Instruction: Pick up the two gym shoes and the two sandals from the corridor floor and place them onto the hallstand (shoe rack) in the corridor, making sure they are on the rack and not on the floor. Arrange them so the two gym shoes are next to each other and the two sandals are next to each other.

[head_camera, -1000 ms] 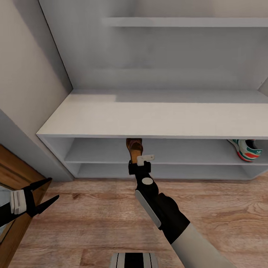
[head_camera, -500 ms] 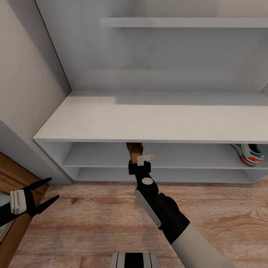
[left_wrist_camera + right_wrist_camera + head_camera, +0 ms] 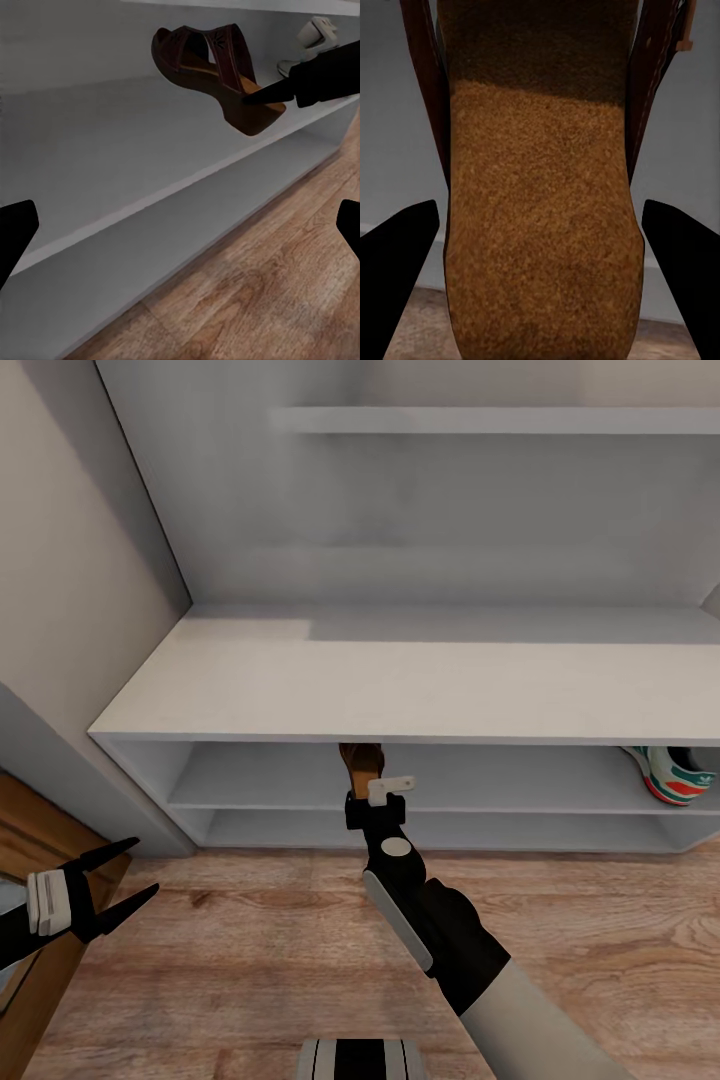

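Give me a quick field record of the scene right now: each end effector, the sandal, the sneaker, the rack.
right end effector: shut on sandal's heel end
sandal: held at upper shelf tier, tilted, toe inward, not set flat
left end effector: open, empty, over corridor floor
gym shoe: on upper tier, far right
hallstand: flat top bare

brown sandal (image 3: 217,75) tilted at upper shelf | gym shoe (image 3: 672,772) shelved right
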